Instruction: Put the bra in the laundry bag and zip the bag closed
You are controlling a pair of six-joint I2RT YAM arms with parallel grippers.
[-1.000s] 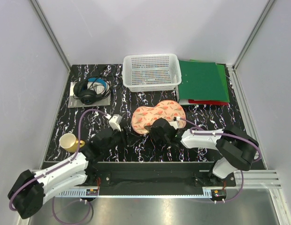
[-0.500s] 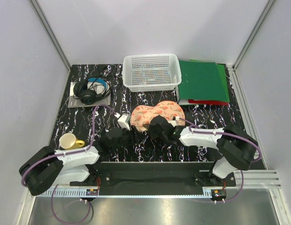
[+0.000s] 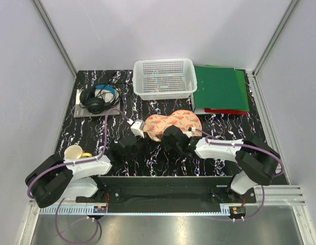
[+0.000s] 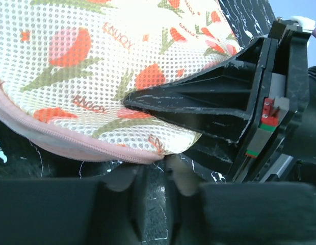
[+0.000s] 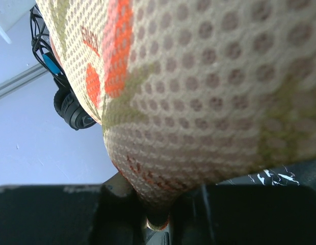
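Since no small pink bra can be seen in any view, it is judged to be tucked away inside the peanut-shaped peach laundry bag with the red flower print [image 3: 170, 122]. That bag is lying flat in the middle of the black marbled table [image 3: 224, 127], with its two halves spread out side by side.

So the zipping step is judged to be the one in hand. The near rim of the bag is pinched between the fingers of the right gripper [image 5: 158, 201], so the bag is held in place. The fingers of the left gripper [image 4: 154, 176] are set close together, right under the pink zip edge [image 4: 71, 140]. Whether the zip tab is nipped there cannot be told.

For the next move, the tab must be gripped well and pulled along the pink edge while the bag is kept from sliding.

The long way of the bag is laid from left to right across the table, a little slanted. Its left bump is turned nearer the arms and its right bump farther off
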